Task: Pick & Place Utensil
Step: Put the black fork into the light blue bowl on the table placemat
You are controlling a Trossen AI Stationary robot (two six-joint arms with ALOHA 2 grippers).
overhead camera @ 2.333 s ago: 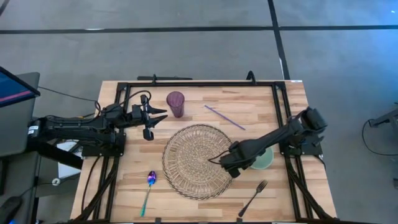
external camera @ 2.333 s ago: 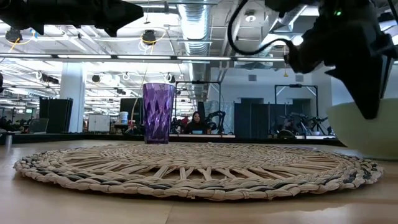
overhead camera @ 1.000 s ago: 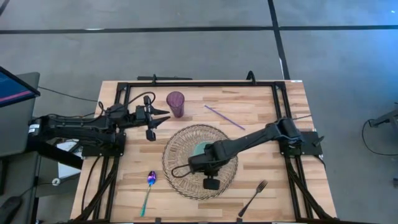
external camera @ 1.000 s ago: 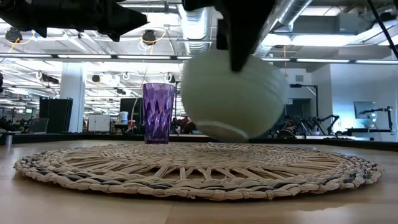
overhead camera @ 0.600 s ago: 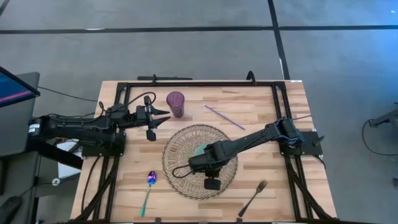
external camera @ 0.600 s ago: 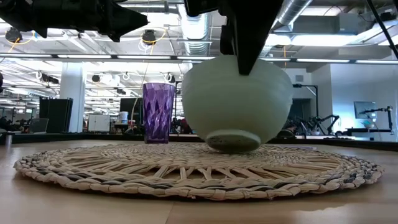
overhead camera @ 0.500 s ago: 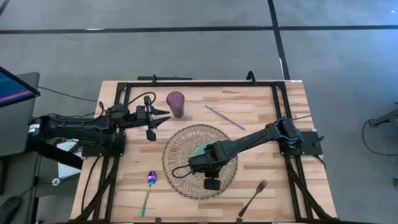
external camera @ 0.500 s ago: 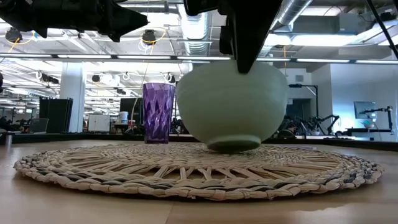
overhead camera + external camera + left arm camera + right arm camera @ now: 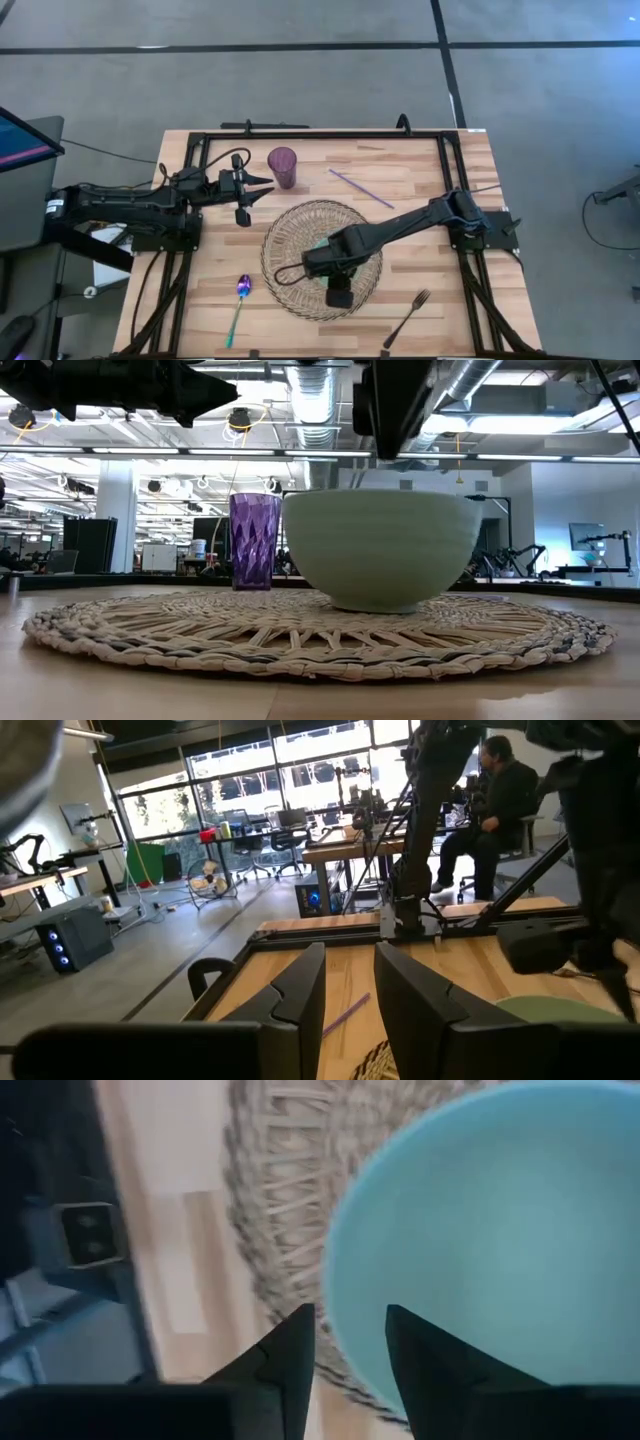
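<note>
Moved: pale green ceramic bowl [image 9: 376, 548] now sits flat on the round woven placemat [image 9: 180, 625], let down since a second ago.
Right gripper [image 9: 345, 1342]: released, jaws clear above the bowl's rim.
Left gripper [image 9: 256, 186]: part-open, empty, waiting.
Left: black fork [image 9: 407, 317], purple spoon [image 9: 241, 297] unplaced.

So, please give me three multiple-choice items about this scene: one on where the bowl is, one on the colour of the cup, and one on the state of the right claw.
1. Where does the bowl stand?
A. on the woven mat
B. on bare wood beside the fork
C. inside the cup

2. What colour is the cup?
A. green
B. purple
C. white

3. How is the right claw now?
A. shut on the bowl's rim
B. shut on the spoon
C. open, its fingers clear above the rim

Answers:
1. A, since the low view shows the bowl's foot flat on the mat.
2. B, since the cup is clearly purple in the low and high views.
3. C, since the right wrist view shows a gap between the fingers with the rim below them, and the bowl stands on its own.
</note>
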